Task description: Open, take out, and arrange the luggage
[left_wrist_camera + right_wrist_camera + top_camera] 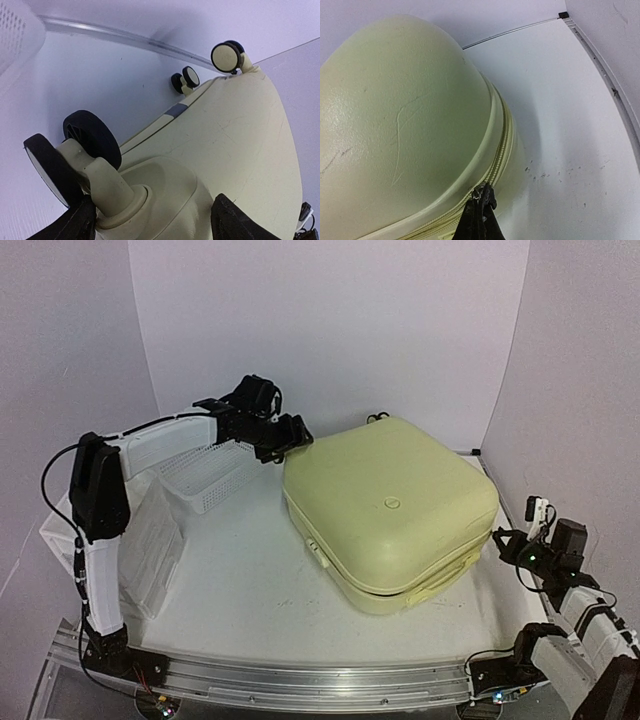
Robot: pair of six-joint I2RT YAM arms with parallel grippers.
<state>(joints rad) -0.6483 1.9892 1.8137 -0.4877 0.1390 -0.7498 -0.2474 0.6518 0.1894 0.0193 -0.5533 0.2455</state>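
Note:
The pale yellow luggage [390, 510] lies flat and zipped at centre right. My left gripper [292, 440] is at its back left corner. In the left wrist view that gripper [155, 220] is open, its black fingers [235, 222] standing either side of the cream mount of a black caster wheel [92, 137] on the luggage [230, 135]. My right gripper [508, 542] is at the luggage's right edge. In the right wrist view it [482, 192] is shut, with its tips on the zip of the luggage [405, 125] and a small metal zipper pull [479, 192] pinched between them.
A white mesh basket [205, 475] stands at the back left, just to the left of the left gripper. A clear plastic drawer organizer [150, 540] sits beside the left arm. Pale walls close in on three sides. A metal rail [300, 680] runs along the near table edge.

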